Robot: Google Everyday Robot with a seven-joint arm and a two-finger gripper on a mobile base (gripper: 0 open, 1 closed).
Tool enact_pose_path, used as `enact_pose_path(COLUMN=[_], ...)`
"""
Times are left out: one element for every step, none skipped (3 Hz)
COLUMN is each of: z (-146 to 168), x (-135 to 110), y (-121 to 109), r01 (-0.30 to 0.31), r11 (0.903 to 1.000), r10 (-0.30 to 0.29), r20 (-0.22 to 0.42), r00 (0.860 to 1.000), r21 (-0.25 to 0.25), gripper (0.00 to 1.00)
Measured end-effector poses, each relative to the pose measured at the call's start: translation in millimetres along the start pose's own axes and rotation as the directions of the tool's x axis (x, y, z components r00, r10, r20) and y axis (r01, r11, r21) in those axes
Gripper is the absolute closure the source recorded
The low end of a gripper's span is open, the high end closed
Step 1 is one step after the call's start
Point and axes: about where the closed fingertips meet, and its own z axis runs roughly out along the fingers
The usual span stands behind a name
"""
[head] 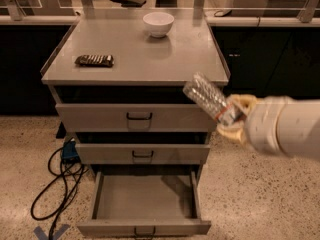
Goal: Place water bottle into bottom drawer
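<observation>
Bottom drawer (145, 228) stands pulled out at floor level. Water bottle (205, 95) is tilted in the air by the cabinet's (135, 54) right front corner, above and right of that drawer. Hand (231, 118) is clamped on its cap end. Judged light, thin-walled, crushable and slick, so a moderate hold at the stiffer neck suits.

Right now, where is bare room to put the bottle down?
The open bottom drawer has a bare floor. The cabinet top is bare between the dark packet and the white bowl, and on its right side. Crowded: the front right corner, where the gripper holds the water bottle.
</observation>
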Motion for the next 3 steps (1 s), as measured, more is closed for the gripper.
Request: enact_pose_path(z=[56, 117, 177], x=[63, 137, 207], y=[85, 178, 307], r01=[-0.094, -0.170, -0.281], r11=[0.9920, 0.9694, 0.9190], r10=[0.098, 0.175, 0.277], r20=[0.046, 0.010, -0.055], r00=[0.994, 0.985, 0.959], r21=[-0.085, -0.176, -0.276], gripper=[1.00, 1.00, 1.00])
